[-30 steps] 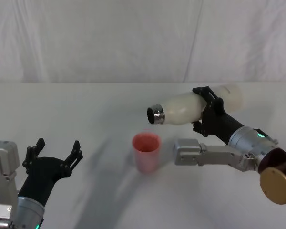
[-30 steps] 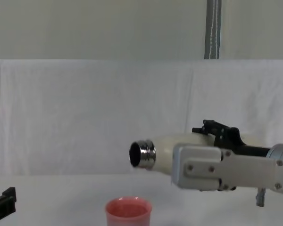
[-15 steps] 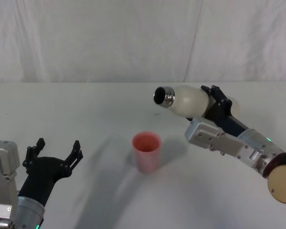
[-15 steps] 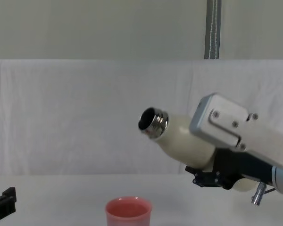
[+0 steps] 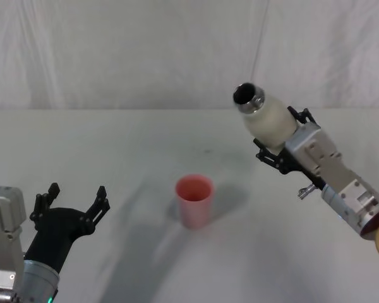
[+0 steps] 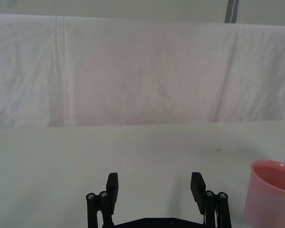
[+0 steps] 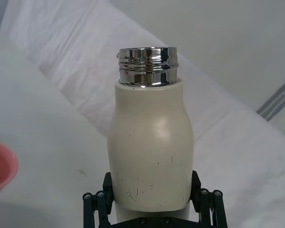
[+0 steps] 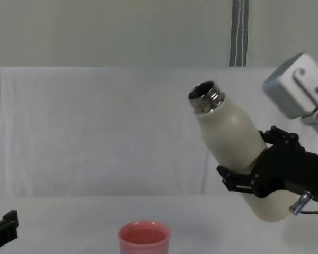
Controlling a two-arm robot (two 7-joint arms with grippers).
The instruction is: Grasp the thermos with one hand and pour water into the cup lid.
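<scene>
1. Thermos [image 5: 268, 120] is held clear of the table by the right gripper [image 5: 283, 146], whose fingers are clamped around its cream body, up and to the right of the cup lid [image 5: 194, 201]; it is tilted with the steel neck raised, mouth pointing up and leftward.
2. No water is seen leaving the mouth. Whether the pink cup lid holds liquid cannot be told; pouring is judged either finished or paused, since the neck is not above the cup.
3. What is left is judged to be setting the thermos down upright.
4. The left gripper [image 5: 72, 208] is parked low at the left, fingers spread apart, gripping nothing.
5. The table [image 5: 114, 145] is smooth and white, and a white draped backdrop [image 5: 145, 50] is hung behind it.
</scene>
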